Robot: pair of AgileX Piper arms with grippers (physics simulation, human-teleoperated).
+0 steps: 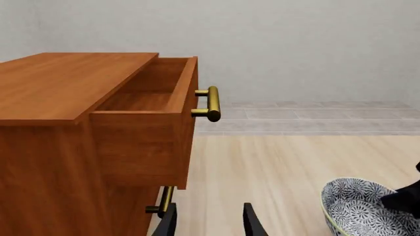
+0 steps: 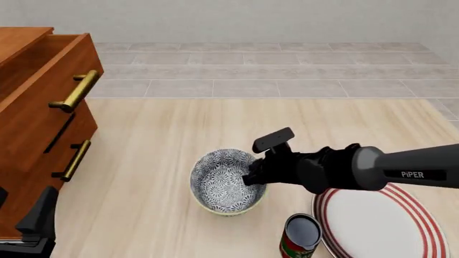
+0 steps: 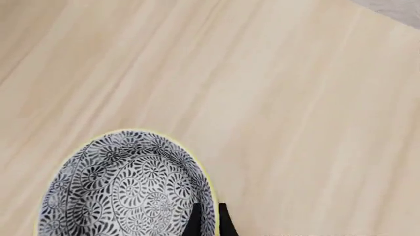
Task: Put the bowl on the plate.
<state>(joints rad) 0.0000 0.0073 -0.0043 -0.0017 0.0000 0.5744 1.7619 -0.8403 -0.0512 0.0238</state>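
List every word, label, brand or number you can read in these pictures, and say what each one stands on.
"PIPER": white letters on the right arm, seen in the front view.
The label on the red can is too blurred to read.
No readable text on the bowl, the plate or the wooden drawer unit.

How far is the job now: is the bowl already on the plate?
Not yet. Done: the right gripper has reached the bowl, with its fingers either side of the rim. In hand: gripping it; a firm clamp cannot be confirmed. Left: lift and set it on the plate, which holds nothing in view, beyond the red can.
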